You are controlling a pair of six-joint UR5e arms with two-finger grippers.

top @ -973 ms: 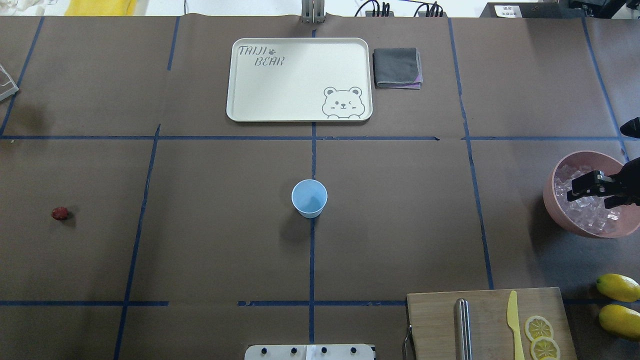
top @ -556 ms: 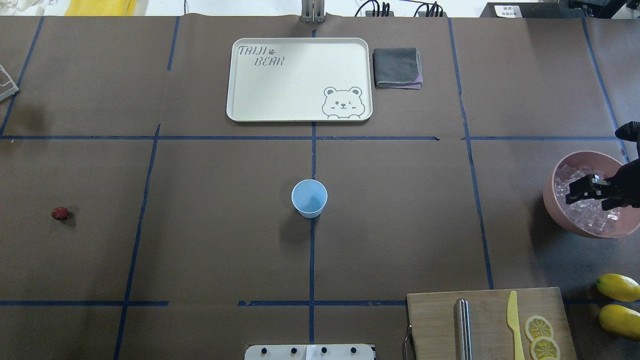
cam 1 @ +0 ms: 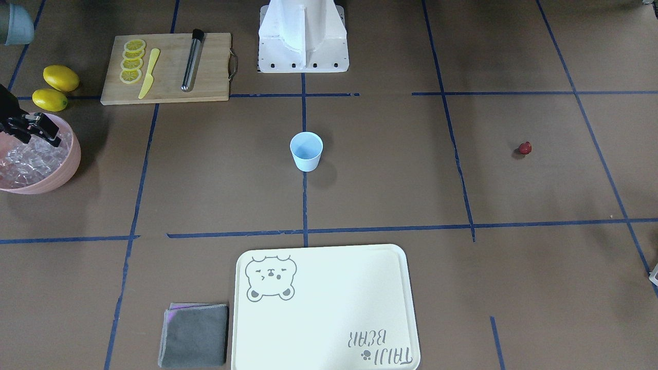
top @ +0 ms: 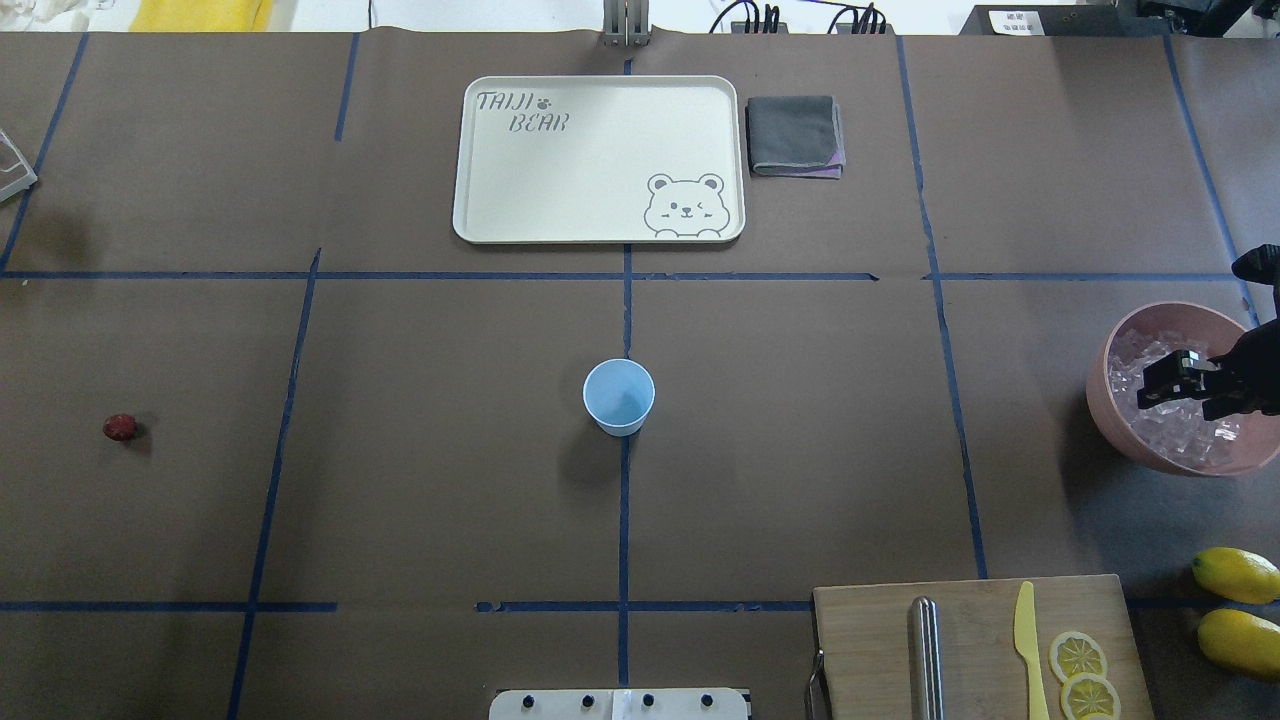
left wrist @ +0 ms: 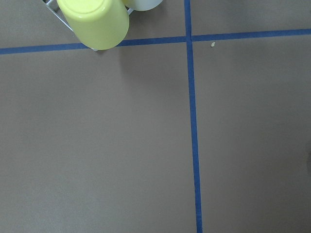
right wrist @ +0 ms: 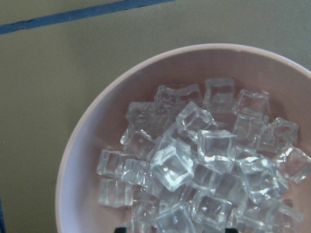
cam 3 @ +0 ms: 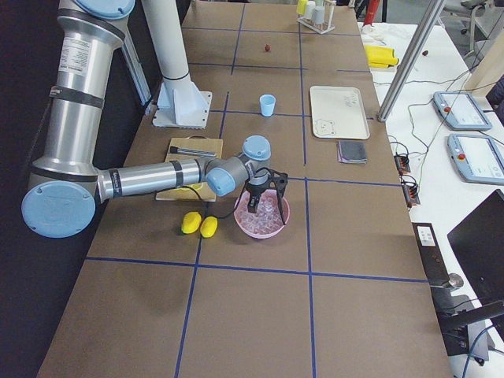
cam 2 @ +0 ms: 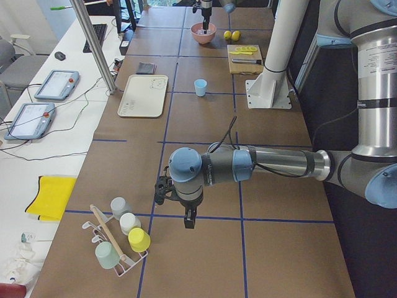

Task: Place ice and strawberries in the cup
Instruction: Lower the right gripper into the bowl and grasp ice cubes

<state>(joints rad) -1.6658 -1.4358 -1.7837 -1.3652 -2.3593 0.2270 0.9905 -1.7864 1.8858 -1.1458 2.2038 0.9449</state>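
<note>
Reaching into the pink bowl (top: pixel 1100 400) for ice (right wrist: pixel 194 160) is the step in hand, by my reading. Far left of the cup (top: pixel 619 396), beyond the strawberry (top: pixel 120 427), the left gripper (cam 2: pixel 188 218) hangs over the table (top: pixel 400 500) near a rack (cam 2: pixel 118 248) of spare tumblers; I cannot tell whether its fingers are apart. The strawberry lies on the table well left of the cup, and seems too small here to say which way its green top or long axis points. The cup stands upright, mouth up, long axis vertical, with nothing inside. Far right of the cup, the right gripper (top: pixel 1178 393) hovers just over the ice, fingers apart and holding nothing. Next it needs to dip lower, close on one cube and carry it to the cup.
</note>
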